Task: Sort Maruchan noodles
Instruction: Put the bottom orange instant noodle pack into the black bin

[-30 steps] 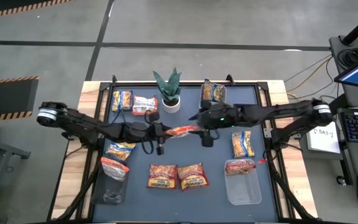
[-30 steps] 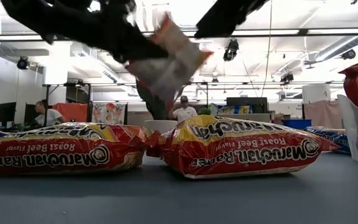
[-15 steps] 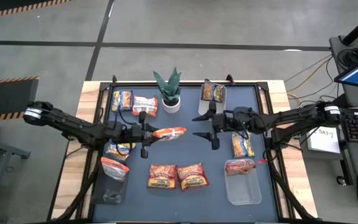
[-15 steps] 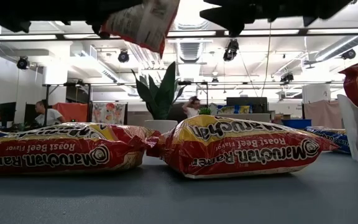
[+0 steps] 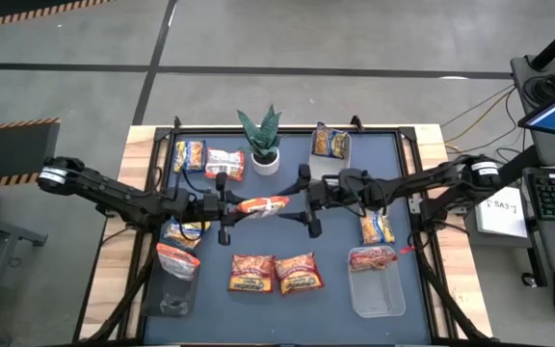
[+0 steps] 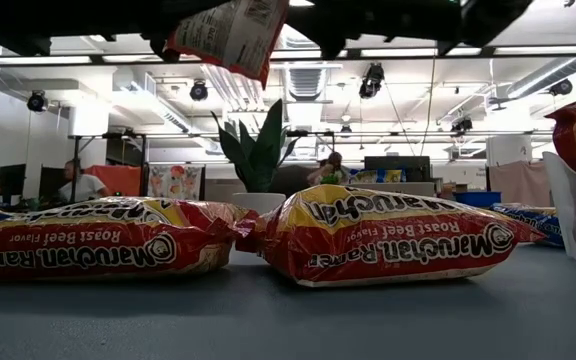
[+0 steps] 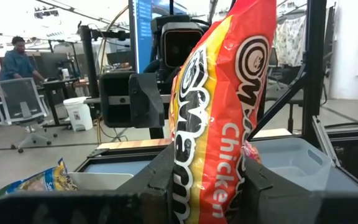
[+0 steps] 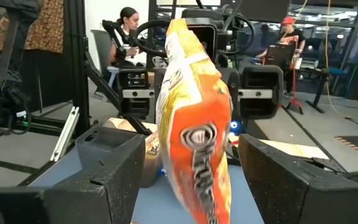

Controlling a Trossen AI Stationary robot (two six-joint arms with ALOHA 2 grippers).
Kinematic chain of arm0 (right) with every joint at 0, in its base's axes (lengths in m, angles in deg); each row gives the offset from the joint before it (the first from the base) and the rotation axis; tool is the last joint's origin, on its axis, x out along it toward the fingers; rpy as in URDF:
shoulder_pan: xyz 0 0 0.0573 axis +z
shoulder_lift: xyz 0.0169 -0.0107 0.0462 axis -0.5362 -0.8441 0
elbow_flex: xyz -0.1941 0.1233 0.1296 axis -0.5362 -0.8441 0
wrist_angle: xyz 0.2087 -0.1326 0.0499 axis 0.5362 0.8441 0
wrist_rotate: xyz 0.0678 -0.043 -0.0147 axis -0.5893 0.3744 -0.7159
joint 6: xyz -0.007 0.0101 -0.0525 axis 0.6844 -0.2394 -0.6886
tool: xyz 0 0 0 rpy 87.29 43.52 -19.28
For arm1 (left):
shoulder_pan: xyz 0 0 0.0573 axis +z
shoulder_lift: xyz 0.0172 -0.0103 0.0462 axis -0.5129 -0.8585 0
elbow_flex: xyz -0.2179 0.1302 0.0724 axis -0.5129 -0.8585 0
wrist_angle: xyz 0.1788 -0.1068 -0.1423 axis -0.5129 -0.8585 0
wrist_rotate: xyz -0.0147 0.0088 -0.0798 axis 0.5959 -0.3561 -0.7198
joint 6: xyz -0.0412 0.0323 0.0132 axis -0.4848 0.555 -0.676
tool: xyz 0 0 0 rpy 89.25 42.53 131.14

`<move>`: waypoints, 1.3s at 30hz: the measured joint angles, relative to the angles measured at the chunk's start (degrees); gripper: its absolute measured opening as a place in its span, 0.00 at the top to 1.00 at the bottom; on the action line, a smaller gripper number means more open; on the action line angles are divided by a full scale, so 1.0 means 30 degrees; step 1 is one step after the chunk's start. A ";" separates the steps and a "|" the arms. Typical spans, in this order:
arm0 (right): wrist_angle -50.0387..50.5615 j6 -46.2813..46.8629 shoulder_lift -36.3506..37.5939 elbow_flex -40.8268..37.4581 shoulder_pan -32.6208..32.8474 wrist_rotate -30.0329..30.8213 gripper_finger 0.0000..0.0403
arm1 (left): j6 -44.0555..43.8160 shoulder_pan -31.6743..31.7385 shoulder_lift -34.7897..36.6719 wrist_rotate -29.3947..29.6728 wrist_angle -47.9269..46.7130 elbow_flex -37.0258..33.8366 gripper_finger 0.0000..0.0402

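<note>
Above the middle of the desk (image 5: 287, 231), the left gripper (image 5: 227, 206) pinched an orange noodle packet (image 5: 261, 204) aloft, probably for handover; the right gripper's (image 5: 308, 204) fingers stood spread around its free end.

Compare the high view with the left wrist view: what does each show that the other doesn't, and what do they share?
Only the high view shows the whole layout: the potted plant, two red packets lying side by side, and a clear bin near the right arm.

Only the left wrist view shows the held packet's "Chicken" lettering and the left gripper's fingers clamped on it, plus a person in the room behind.

Both show the orange packet held in the left gripper, with the right gripper facing it, open.
</note>
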 joint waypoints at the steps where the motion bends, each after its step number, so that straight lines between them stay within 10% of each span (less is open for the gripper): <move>1: -0.0031 -0.0104 -0.0220 0.0286 0.0000 -0.0001 0.41 | -0.0011 0.0000 -0.0014 0.0000 0.0018 0.0000 0.81; 18: 0.0107 -0.0358 -0.1067 0.1504 0.0000 -0.0052 0.85 | 0.0093 0.0007 -0.0016 -0.0132 -0.0120 0.0000 0.81; 26: 0.0155 0.0872 -0.0919 0.1509 0.0000 -0.0007 0.85 | 0.0811 0.0000 0.0687 -0.0138 -0.1362 0.0000 0.60; 39: 0.0304 0.3153 -0.1200 0.1531 0.0138 0.1152 0.86 | 0.3975 0.0015 0.9676 0.3391 -0.7981 -0.0015 0.30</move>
